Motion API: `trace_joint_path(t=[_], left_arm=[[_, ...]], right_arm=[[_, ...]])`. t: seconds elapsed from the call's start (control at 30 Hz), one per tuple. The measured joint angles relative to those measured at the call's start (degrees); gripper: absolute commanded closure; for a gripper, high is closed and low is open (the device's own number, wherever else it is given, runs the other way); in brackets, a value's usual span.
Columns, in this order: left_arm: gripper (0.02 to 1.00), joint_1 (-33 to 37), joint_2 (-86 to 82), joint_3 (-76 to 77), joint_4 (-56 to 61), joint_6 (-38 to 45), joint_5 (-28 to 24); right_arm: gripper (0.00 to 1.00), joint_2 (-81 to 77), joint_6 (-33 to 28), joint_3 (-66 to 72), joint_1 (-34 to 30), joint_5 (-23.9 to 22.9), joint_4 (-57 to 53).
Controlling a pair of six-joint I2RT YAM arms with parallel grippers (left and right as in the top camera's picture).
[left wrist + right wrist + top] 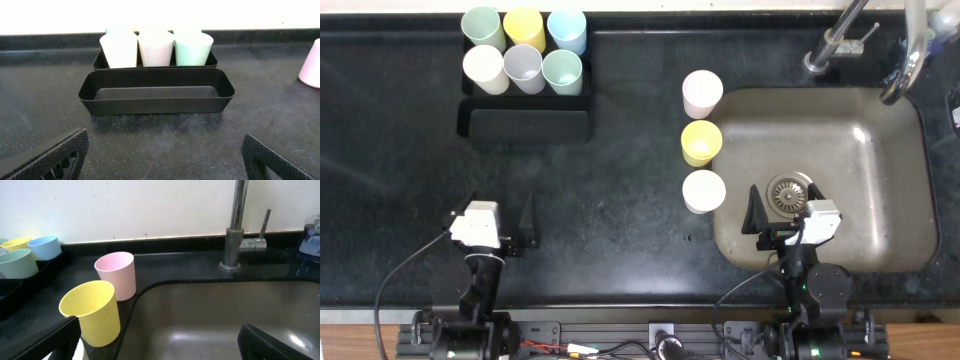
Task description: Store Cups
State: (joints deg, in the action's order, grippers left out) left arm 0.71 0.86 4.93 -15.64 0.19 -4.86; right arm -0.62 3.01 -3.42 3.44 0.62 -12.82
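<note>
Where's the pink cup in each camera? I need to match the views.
Top view: pink cup just left of the sink, farthest from the arms in its row.
Left wrist view: pink cup at the right edge, cut off.
Right wrist view: pink cup left of centre, behind the yellow cup.
Shared landmark: the filled tray.

pink cup (pixel 702 93), yellow cup (pixel 701 142), white cup (pixel 704 191): upright, lined beside sink (pixel 845 150) | six cups (pixel 524 68): upright in rear tray (pixel 465 85)
</note>
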Motion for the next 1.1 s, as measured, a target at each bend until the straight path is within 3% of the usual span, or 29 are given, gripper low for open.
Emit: trace_joint_path(t=[0.83, 1.0, 1.1], left_arm=[[0.018, 0.02, 0.0, 0.0, -0.11, -0.04, 0.0], [0.018, 0.74, 0.0, 2.67, -7.87, -0.11, -0.79], [0.018, 1.2, 2.12, 7.63, -10.97, -0.2, -3.8]], right_arm=[[0.003, 0.0, -0.02, 0.0, 0.0, -0.02, 0.02], [0.003, 0.0, 0.0, 0.0, 0.0, 0.0, 0.0], [0.005, -0.02, 0.02, 0.0, 0.02, -0.02, 0.02]])
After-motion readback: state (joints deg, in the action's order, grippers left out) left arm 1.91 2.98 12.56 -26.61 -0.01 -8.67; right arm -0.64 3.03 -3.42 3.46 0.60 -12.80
